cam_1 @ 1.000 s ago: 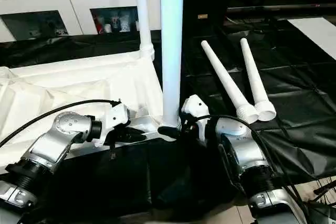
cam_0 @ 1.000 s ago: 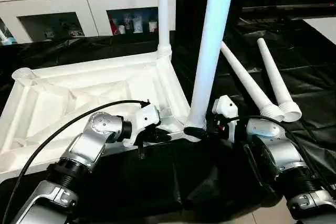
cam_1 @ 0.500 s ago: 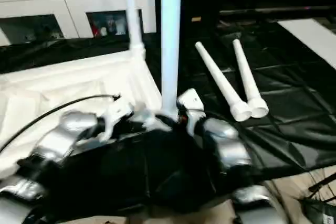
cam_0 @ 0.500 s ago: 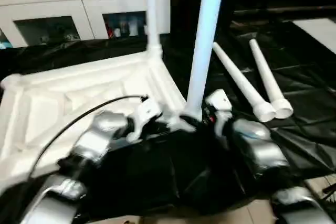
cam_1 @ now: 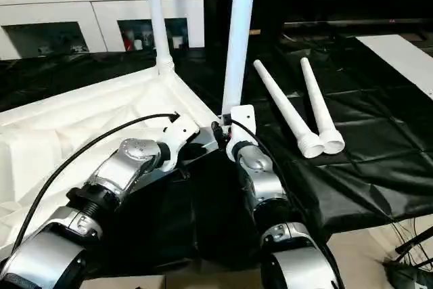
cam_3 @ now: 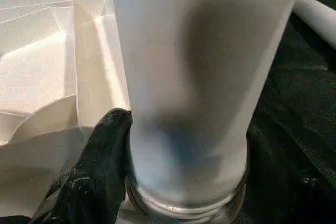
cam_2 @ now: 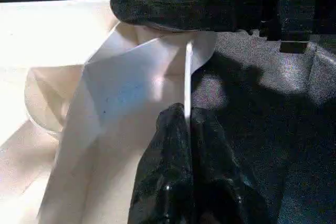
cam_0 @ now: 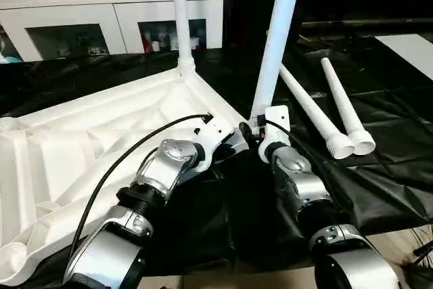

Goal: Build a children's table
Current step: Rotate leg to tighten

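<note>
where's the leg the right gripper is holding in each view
Left eye view: the near upright leg rises right of centre.
Right eye view: same leg, centre, running out at the top.
Left wrist view: cannot tell it apart.
Right wrist view: leg broad, close up, beside a black finger.
Shared landmark: the far upright leg.

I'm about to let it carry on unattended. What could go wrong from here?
1. The right tool grips the near leg only at its base, so the tall leg could tilt in its socket instead of seating.
2. The left tool pinches just a thin rim of the top; it may slip and let the top shift.
3. The two loose legs lie close by; a swinging arm could roll them away.
</note>
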Controlling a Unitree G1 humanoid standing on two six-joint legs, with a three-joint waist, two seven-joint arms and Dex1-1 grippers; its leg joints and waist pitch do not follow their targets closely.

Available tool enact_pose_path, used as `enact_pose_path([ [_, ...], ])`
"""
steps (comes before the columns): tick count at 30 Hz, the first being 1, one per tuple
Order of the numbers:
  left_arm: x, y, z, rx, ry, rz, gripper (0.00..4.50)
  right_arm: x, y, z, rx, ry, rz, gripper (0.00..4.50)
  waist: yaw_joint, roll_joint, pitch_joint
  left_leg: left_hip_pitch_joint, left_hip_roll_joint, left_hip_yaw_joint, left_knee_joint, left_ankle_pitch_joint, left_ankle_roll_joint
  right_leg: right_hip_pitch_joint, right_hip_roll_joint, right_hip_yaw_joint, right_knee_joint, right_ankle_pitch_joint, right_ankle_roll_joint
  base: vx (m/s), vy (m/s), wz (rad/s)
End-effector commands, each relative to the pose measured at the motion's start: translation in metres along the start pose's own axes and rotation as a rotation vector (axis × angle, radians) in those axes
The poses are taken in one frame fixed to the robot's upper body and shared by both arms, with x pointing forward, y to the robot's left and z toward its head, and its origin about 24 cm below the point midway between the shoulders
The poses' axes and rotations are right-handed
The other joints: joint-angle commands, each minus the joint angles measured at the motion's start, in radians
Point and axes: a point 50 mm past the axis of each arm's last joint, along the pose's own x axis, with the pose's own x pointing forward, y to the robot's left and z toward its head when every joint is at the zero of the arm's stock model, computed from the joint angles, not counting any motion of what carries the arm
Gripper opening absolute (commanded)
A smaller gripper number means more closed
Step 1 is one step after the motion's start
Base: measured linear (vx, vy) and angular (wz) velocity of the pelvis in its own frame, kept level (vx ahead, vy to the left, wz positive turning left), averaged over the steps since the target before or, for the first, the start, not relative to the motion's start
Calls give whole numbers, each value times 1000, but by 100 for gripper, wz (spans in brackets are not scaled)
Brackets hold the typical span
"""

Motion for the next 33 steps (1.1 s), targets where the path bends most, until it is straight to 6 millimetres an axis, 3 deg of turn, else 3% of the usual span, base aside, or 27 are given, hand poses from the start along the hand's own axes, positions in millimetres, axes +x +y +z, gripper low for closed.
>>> enact_pose_path([
  [1,2,3,-6,-12,28,69,0,-1,29,-18,69,73,114,270,-3,-4,-39,15,18,-13,-88,-410,-6,9,-70,35,-108,-443,-130,0,0,0],
  [2,1,3,-6,-7,26,67,0,-1,29,-18,67,68,114,326,-3,-4,-39,14,17,-13,-88,-407,-4,9,-69,35,-108,-444,-130,0,0,0],
  [3,0,4,-7,4,19,57,0,-1,27,-15,59,54,112,340,-2,-3,-38,14,17,-13,-89,-405,-2,8,-70,35,-110,-453,-127,0,0,0],
  [6,-2,4,-8,16,-2,29,0,0,22,-13,19,34,108,362,-4,-4,-39,9,17,-15,-91,-399,1,11,-71,34,-111,-467,-118,0,0,0],
  [10,-9,5,-10,24,-29,-20,0,-3,13,-4,-97,-31,180,383,0,-5,-42,6,18,-10,-90,-339,10,13,-70,35,-106,-395,-137,0,0,0],
  [14,-19,6,-11,58,-71,-87,0,-11,1,5,-162,-91,313,383,6,-9,-51,-4,21,-4,-81,-239,48,27,-67,36,-91,-239,-177,0,0,0],
  [17,-28,6,-13,105,-105,-155,0,-22,-12,10,-208,-113,445,383,12,-10,-60,-19,19,-1,-66,-112,95,39,-63,35,-65,-31,-209,38,-15,-1],
  [18,-35,4,-14,130,-128,-212,0,-29,-21,12,-222,-112,516,383,12,-4,-59,-20,18,0,-65,-98,105,36,-62,31,-63,-5,-224,0,0,0],
  [21,-45,2,-18,151,-134,-285,0,-40,-33,13,-238,-99,614,383,14,-3,-61,-17,21,1,-60,-89,123,41,-58,30,-53,81,-253,0,0,0],
  [24,-53,0,-20,171,-128,-352,0,-47,-41,13,-274,-81,686,383,16,4,-63,-15,26,1,-58,-85,130,39,-56,29,-45,116,-276,0,0,0],
  [25,-56,-1,-21,174,-127,-376,0,-49,-43,12,-285,-75,704,383,18,5,-64,-10,27,2,-57,-91,130,36,-55,27,-45,116,-281,0,0,0],
  [28,-63,-3,-24,181,-118,-424,0,-55,-44,11,-305,-42,777,383,19,3,-62,-12,28,4,-57,-93,135,37,-56,28,-45,111,-284,0,0,0],
  [33,-67,0,-26,185,-106,-418,0,-62,-45,4,-361,22,865,383,27,0,-54,-9,27,6,-61,-157,100,33,-59,31,-59,-42,-261,0,0,0],
])
